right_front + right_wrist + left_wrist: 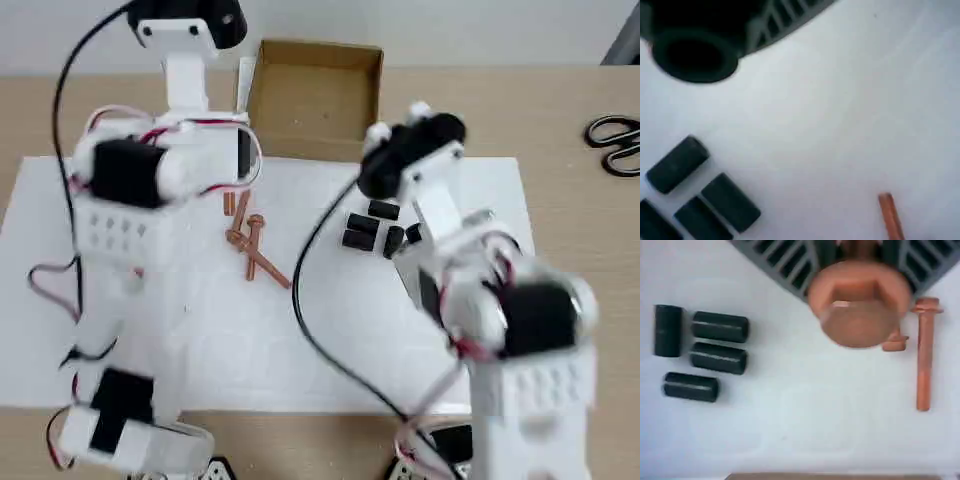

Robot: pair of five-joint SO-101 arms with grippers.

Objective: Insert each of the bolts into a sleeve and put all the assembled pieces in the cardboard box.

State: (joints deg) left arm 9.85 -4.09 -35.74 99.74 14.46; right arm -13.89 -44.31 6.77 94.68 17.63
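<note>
My left gripper (pixel 856 255) is shut on a copper bolt (pixel 860 307), whose wide head faces the left wrist camera. On the white sheet beyond it lie several black sleeves (pixel 719 342) and a loose bolt (pixel 923 357). My right gripper (pixel 705 17) is shut on a black sleeve (pixel 694 56), seen end-on with its bore open. Several more sleeves (pixel 715 200) lie under it, with a bolt tip (pixel 889 215) nearby. In the high view the loose bolts (pixel 250 240) sit beside the left arm (pixel 150 170). The sleeves (pixel 372 228) lie under the right arm (pixel 420 170).
The open cardboard box (pixel 315 95) stands at the back centre, just past the white sheet (pixel 250 340). Scissors (pixel 615 142) lie at the far right on the wooden table. Black cables trail from both arms across the sheet.
</note>
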